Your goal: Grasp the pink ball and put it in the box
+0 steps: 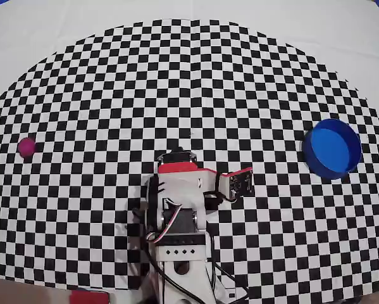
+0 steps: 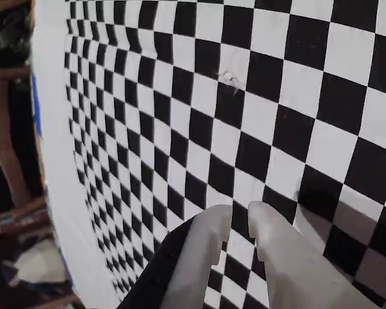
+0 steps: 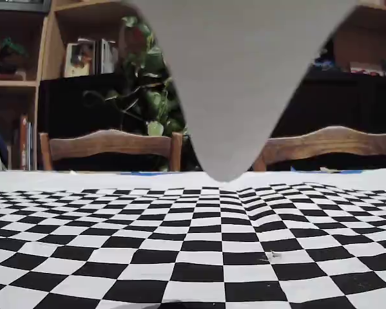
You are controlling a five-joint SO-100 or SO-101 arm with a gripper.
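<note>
In the overhead view the pink ball (image 1: 26, 147) was seen far left of the gripper (image 2: 239, 217), whose 2 fingers were nearly closed and held nothing.

One pink ball (image 1: 26, 147), at about nine o'clock on the checkered cloth (image 1: 195, 82) in the overhead view. One blue box (image 1: 332, 148), at about three o'clock. One robot arm (image 1: 180, 215), at six o'clock, with one gripper (image 2: 241, 215) carrying two pale fingers (image 2: 205, 251), seen in the wrist view. One checkered cloth over the table. In the fixed view, two wooden chairs (image 3: 109, 143) at twelve o'clock past the cloth, and one leafy plant (image 3: 151, 96) behind them.
</note>
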